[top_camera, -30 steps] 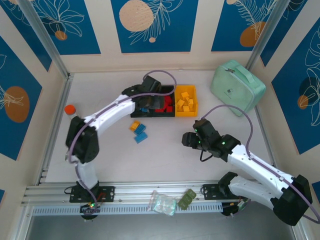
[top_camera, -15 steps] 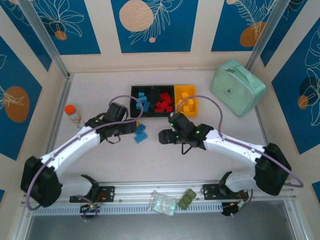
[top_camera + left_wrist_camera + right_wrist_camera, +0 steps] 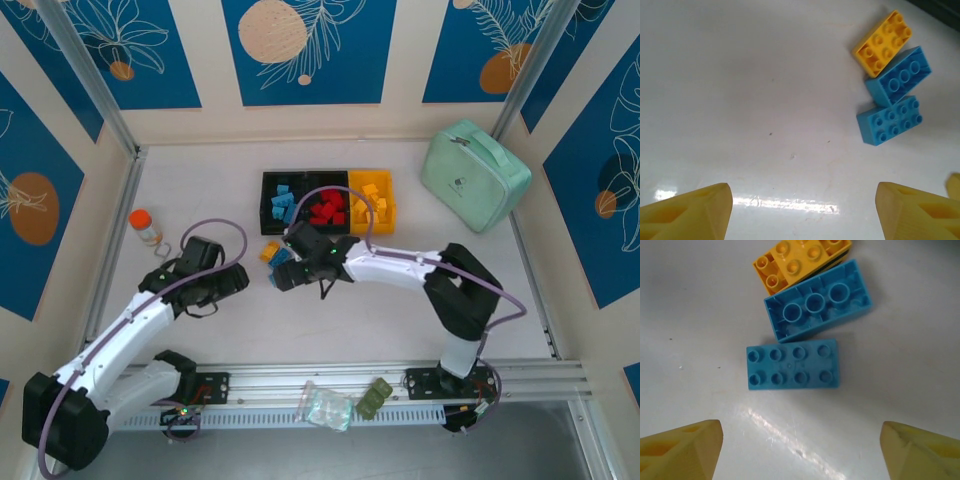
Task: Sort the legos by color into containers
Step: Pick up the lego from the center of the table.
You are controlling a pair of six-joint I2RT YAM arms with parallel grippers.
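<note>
Three loose legos lie together on the white table: a yellow brick [image 3: 797, 262], a blue brick turned hollow side up [image 3: 817, 300], and a blue brick studs up [image 3: 792, 365]. My right gripper [image 3: 800, 450] hovers open just short of the studs-up blue brick, nothing between its fingers. My left gripper [image 3: 802, 212] is open too, lower left of the same bricks [image 3: 890, 120] and apart from them. In the top view the right gripper [image 3: 284, 274] covers most of the blue bricks, and the left gripper [image 3: 238, 281] sits to its left. The containers [image 3: 305, 176] hold sorted blue, red and yellow legos.
An orange-capped bottle [image 3: 146, 226] stands at the left. A mint-green case [image 3: 475, 175] lies at the back right. A clear plastic bag [image 3: 326, 405] and a small green item [image 3: 373, 398] rest on the front rail.
My left gripper left the bins and drew back toward the near left. My right gripper swept left across the table to the loose bricks and opened wider.
</note>
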